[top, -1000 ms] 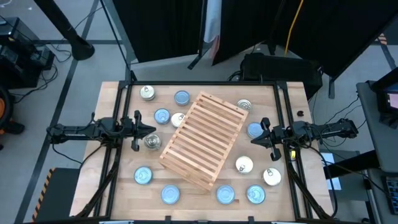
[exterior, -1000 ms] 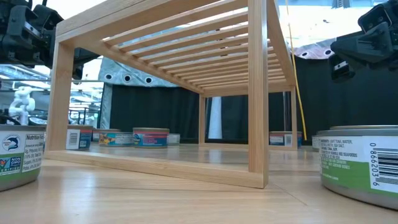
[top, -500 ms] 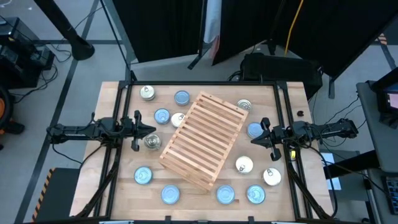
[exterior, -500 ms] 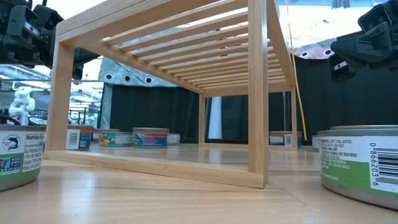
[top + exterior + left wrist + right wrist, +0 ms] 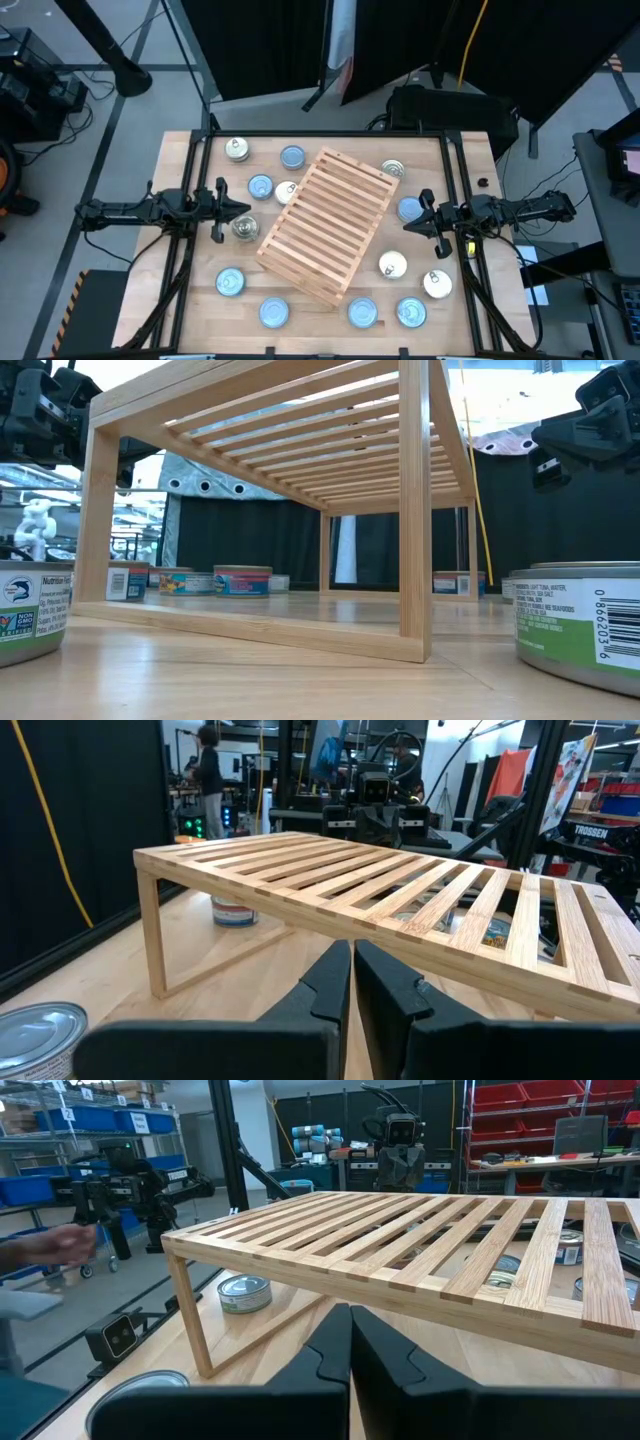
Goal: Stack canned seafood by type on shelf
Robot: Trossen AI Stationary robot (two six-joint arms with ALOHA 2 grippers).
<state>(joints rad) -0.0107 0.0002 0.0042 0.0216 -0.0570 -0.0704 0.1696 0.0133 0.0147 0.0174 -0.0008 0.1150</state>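
The shelf (image 5: 325, 225), a light-wood slatted rack, stands slantwise in the middle of the table. Canned seafood lies on the tabletop all around it: several blue-topped tins such as one (image 5: 260, 187) at the left and one (image 5: 362, 312) at the front, and several white or silver-topped tins such as one (image 5: 244, 228) and one (image 5: 392, 264). My left gripper (image 5: 245, 208) is shut and holds nothing, hovering left of the shelf (image 5: 400, 890). At the shelf's right side my right gripper (image 5: 408, 226) is also shut and holds nothing, pointing at the shelf (image 5: 420, 1230).
In the low view, two tins stand close in front, one at the left (image 5: 30, 610) and one at the right (image 5: 580, 620) of the shelf (image 5: 400, 510). A person's hand (image 5: 50, 1245) shows beyond the table in the right wrist view. Black frame rails run along both table sides.
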